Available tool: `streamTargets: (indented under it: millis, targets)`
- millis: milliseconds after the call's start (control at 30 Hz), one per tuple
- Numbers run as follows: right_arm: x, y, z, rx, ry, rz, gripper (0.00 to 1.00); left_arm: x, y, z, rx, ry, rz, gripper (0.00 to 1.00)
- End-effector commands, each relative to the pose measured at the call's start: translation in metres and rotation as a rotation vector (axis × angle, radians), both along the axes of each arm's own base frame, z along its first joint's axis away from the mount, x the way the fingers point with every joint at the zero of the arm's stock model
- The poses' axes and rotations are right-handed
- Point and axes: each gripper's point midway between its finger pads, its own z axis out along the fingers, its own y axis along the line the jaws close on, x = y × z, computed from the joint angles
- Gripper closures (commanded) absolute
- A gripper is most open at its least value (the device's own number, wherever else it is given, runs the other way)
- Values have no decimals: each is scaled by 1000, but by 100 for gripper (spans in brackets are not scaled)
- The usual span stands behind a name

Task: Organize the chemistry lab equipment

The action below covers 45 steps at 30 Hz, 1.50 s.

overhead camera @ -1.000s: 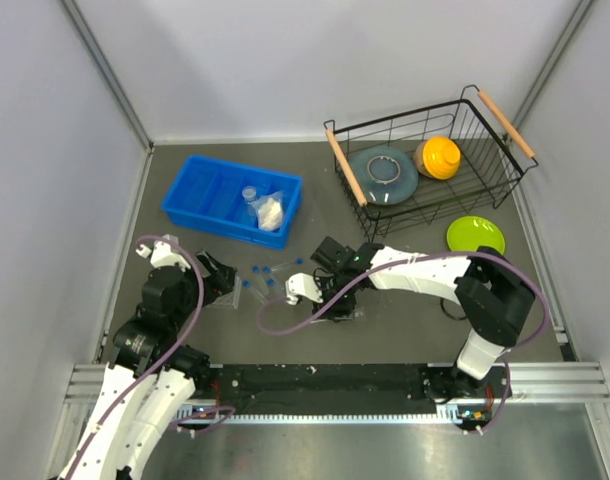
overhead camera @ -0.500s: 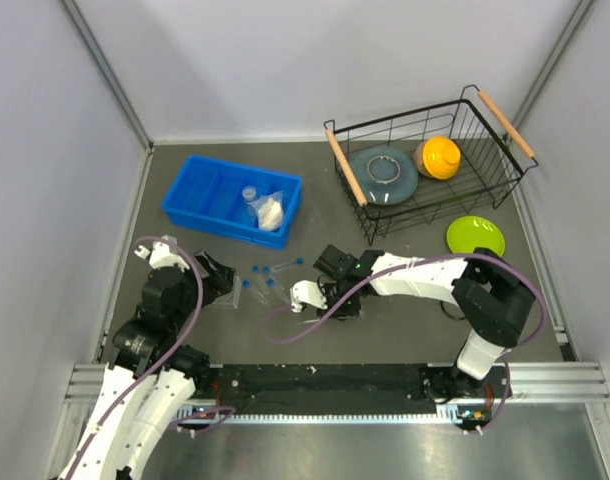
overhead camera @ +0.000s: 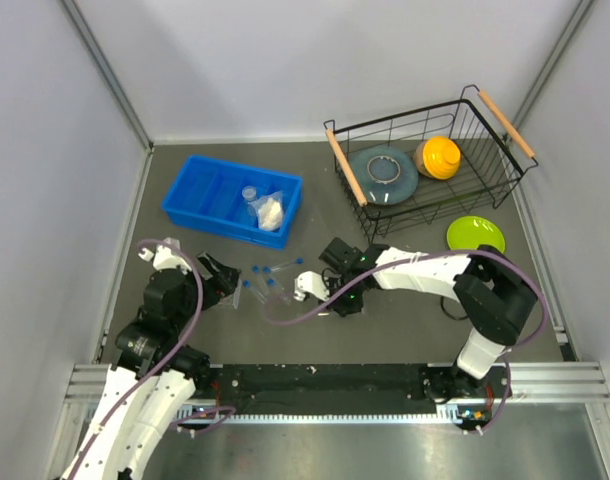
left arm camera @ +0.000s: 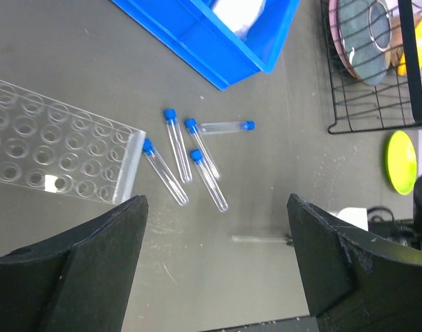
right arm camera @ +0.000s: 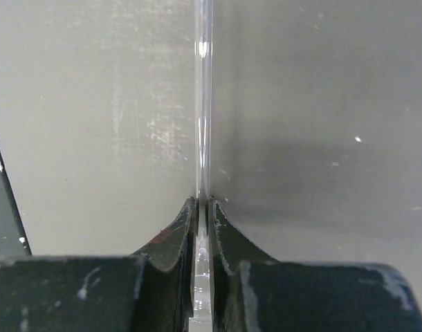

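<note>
Pale grey walls close three sides of a dark grey, scuffed table (overhead camera: 405, 330); metal posts run up the far corners; a rail crosses the near edge at six o'clock. At ten o'clock sits a blue bin (overhead camera: 220, 222) with the cup (overhead camera: 250, 194) and the packet (overhead camera: 270, 212) inside. At two o'clock a wire basket (overhead camera: 345, 167) holds a grey dish (overhead camera: 382, 172) and an orange dish (overhead camera: 440, 157); a green dish (overhead camera: 475, 235) lies on the table at three o'clock, just outside it. Five blue-capped tubes (left arm camera: 209, 180) lie loose near the centre, toward eight o'clock; the rack (left arm camera: 52, 159) lies flat just beside them at nine. Over rack and tubes hovers the left gripper (left arm camera: 216, 228), jaws spread wide, grasping nothing. Low at the centre, the right gripper (right arm camera: 203, 207) has its jaws clamped on the rod (right arm camera: 203, 104), which runs straight out ahead of the fingers, close over the scratched surface.
</note>
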Motion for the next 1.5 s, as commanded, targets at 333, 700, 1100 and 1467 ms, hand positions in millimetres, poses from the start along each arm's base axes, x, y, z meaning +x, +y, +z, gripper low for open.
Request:
streamTargets:
  millis: [333, 700, 1100, 1467]
  targets:
    - [0, 23, 96, 320, 238, -151, 100, 14, -83, -5, -475, -11, -241, 15]
    - [33, 46, 141, 445, 472, -358, 100, 28, -109, 21, -684, -89, -276, 14]
    - [34, 65, 161, 491, 591, -360, 100, 45, -151, 28, -600, -63, -312, 34]
    - [36, 66, 155, 486, 610, -378, 100, 49, -173, 26, -550, -42, -347, 50]
